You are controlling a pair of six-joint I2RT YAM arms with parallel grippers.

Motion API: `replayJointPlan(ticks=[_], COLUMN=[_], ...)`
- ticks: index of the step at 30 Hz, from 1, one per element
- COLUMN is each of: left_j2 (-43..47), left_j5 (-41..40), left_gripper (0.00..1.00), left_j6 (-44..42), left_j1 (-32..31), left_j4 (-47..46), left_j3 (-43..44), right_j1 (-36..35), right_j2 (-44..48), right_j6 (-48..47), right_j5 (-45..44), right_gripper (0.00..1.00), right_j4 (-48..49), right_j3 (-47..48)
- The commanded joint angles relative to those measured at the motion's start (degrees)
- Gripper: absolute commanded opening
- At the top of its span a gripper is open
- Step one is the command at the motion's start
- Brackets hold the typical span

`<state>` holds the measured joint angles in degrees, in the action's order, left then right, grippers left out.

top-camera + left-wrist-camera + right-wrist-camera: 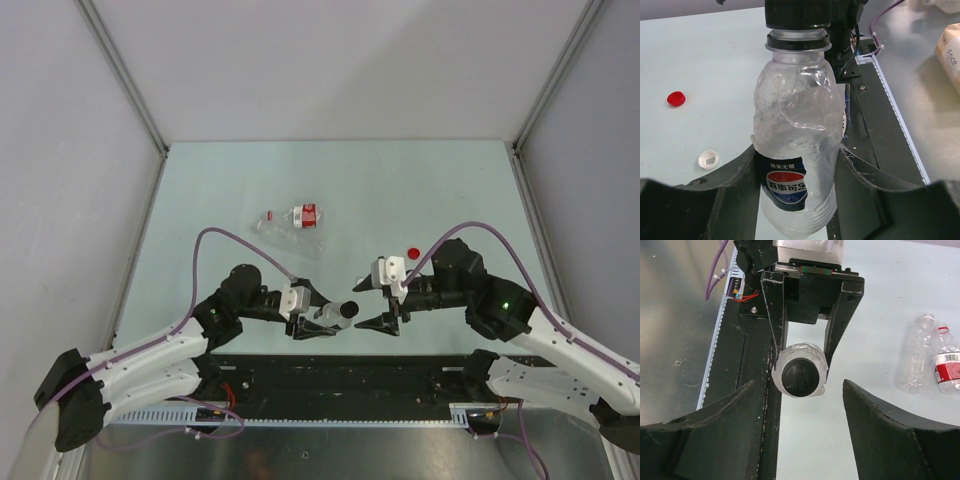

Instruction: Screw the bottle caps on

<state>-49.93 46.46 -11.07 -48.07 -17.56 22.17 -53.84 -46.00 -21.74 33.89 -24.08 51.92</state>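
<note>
Bottle (336, 315) grasped mid-body by left claw (316, 314); long axis near upright, black cap (800, 378) pointing up by right claw (374, 303), which is released, jaws spread astride that axis, just short of cap.

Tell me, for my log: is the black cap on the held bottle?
On: the black cap sits on the neck of the bottle in the left gripper; tightness, cannot tell.

Robot lab cell: grey panel walls (350, 60), aluminium frame (125, 80), pale tabletop (450, 190).
</note>
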Motion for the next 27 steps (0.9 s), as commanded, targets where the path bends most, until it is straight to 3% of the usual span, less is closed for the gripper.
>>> replayJointPlan(ticks=[1,17,23,27], left_j2=[0.47,-0.37,-0.03,0.73], left_j5=[1.63,1.04,-1.39,-9.62], left_gripper=[0.0,0.0,0.0,0.0], left_j6=[-1.27,-0.71,-0.34,0.87], left_j1=[0.3,0.26,0.29,0.33], left_j4=[-0.37,0.02,0.12,0.15], left_j3=[2.26,3.37,3.92,4.96], right_j1=[-1.63,-5.19,-5.95,-6.25], right_j2=[-0.57,-2.38,-2.9,-5.05], right_j6=[-1.48,0.21,4.1,13.14], right_j5=[-0.64,-8.17,-11.54,-16.65], right_gripper=[0.68,0.41,0.06,0.01], right_j4=[1.61,0.63,1.9,3.43], right_j3=[0.11,0.2,0.2,0.2])
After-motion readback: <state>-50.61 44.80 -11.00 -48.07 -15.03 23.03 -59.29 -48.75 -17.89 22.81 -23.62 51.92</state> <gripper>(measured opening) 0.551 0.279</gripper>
